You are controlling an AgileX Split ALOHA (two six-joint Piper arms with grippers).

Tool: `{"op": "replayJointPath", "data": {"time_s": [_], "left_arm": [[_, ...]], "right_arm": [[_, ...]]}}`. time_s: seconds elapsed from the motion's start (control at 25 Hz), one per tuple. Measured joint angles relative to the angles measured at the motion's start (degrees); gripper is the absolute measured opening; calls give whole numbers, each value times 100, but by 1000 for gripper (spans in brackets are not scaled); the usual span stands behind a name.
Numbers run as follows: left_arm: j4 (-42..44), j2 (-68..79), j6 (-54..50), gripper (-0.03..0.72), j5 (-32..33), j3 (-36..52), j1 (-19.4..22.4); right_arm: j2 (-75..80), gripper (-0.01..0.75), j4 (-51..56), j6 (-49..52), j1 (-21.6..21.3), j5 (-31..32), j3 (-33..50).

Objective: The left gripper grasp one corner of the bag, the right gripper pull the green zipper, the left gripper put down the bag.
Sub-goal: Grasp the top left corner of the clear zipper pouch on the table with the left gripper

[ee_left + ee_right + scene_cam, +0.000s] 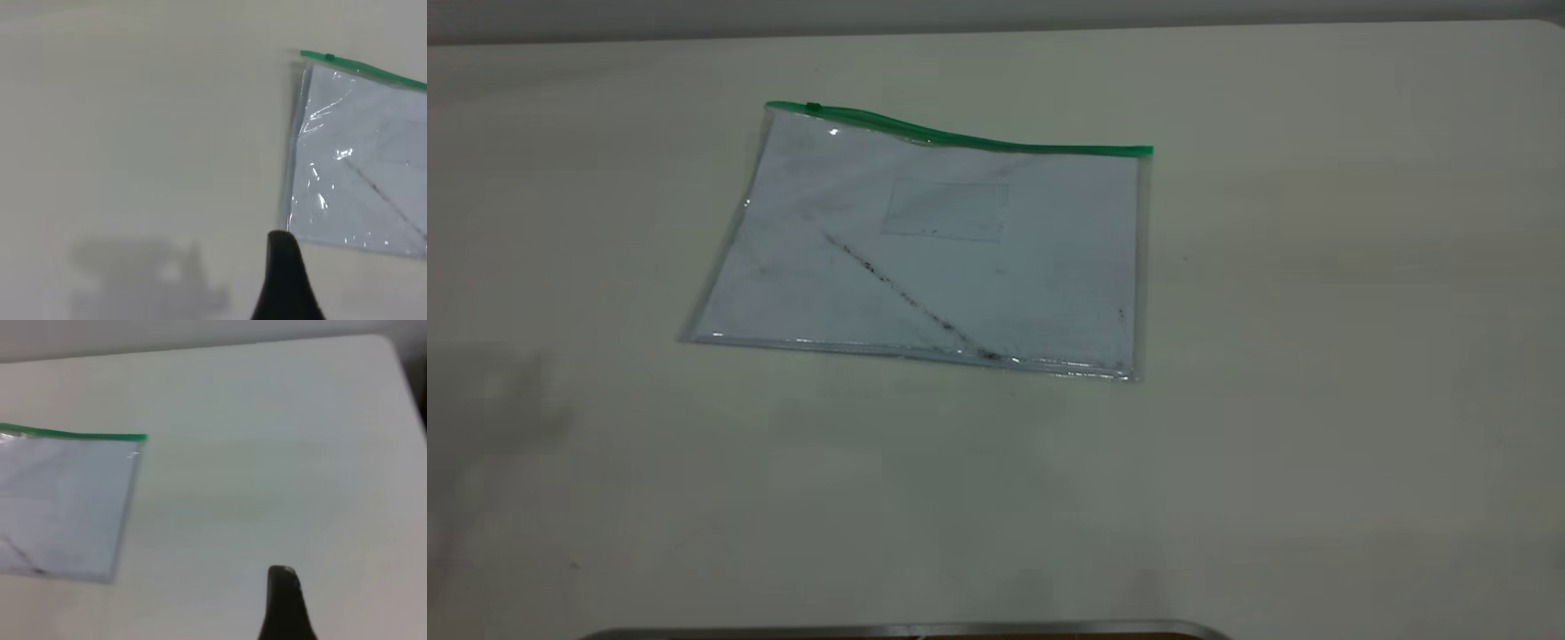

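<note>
Ext. view: the bag [929,253] lay flat on the table [1316,356], roughly mid-table, w/ the green zipper [960,135] along its far edge and the slider [814,108] near that strip's left end; neither of my grippers showed here, so nothing was held or touched yet. Left wrist view: only one dark finger [285,280] of my left gripper poked in, hovering high above the table, far from a plain clear-seamed corner of the bag, not touching it; the green-strip corner [308,60] sat further off. Couldn't tell how far that gripper was spread, since its other finger was out of frame. Risk as I judged it: pinching the plain corner instead of the green one, or the slick plastic lying so flat that the tips skid over it and shove the bag away w/o catching. Right wrist view: one finger [285,603] of my right gripper, above bare table, well apart from the bag's right edge and the zipper's right end [137,438]; holding nothing, spread not readable either. Slider was at the far end from it, so a long reach — could miss the tiny tab.
</note>
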Motion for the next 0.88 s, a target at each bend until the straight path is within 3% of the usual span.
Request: {"op": "replayJointPath", "data": {"time_s": [0.28,0.64,0.88], "left_arm": [[-1231,2479,1545,578,-488,-1067,-125],[-2761,5002,3612,578,-311,-2705,-170],[-3347,6178,4239,578,132,-3584,-170]], "right_arm": [[1298,564,164,-342,0,-618,-7],[3245,564,165,-1057,0,-1044,-653],[4287,564,165,-1180,0,-1277,-941]]}}
